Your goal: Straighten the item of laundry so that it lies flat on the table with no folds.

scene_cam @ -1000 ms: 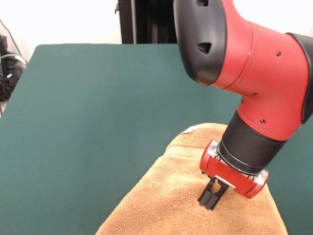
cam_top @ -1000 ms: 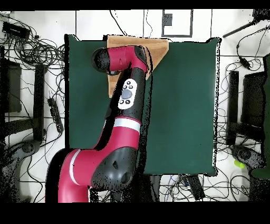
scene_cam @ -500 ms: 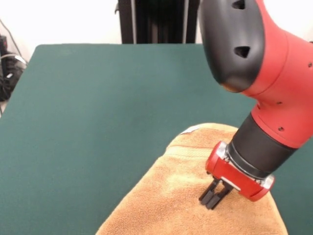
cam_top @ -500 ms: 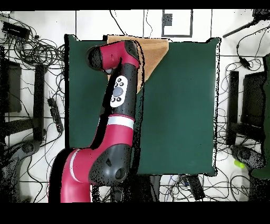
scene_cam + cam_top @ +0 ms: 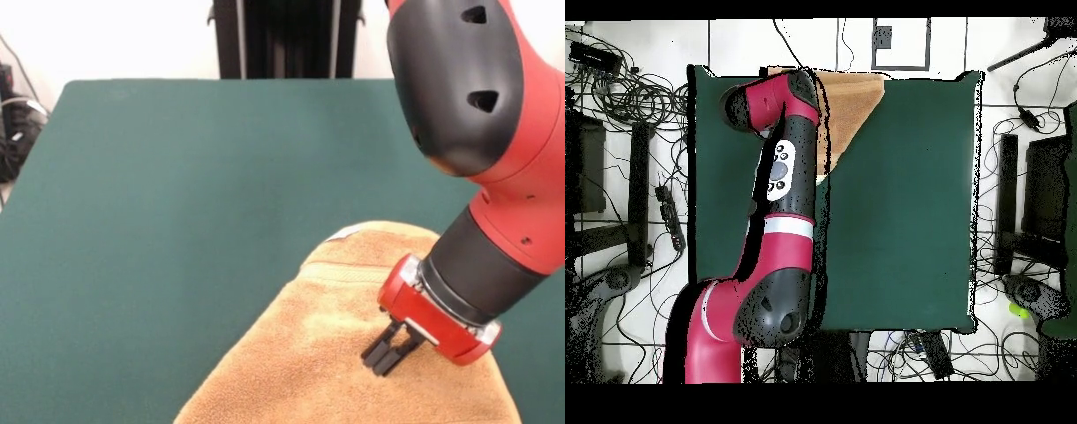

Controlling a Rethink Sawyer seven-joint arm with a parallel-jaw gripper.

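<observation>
The small orange-tan terry towel (image 5: 353, 353) lies folded at the near edge of the dark green cloth-covered table (image 5: 177, 194), partly overhanging it. The black gripper (image 5: 386, 351) presses into it, fingers together — pinching a fold of cloth, it seems. A thin pinch could slip, or the pull could drag the towel off the edge.

Red and black arm (image 5: 477, 97) coming down from upper right in front view, big black-capped joint up top, black wrist sleeve below, red gripper body angled down-left. Gripper (image 5: 384, 358) tilted, black fingertips (image 5: 377, 355) pressed close together, no gap visible. In overhead view, arm (image 5: 780, 190) stretched up from base at bottom, elbow bent at top left, gripper itself hidden under the upper link.
</observation>
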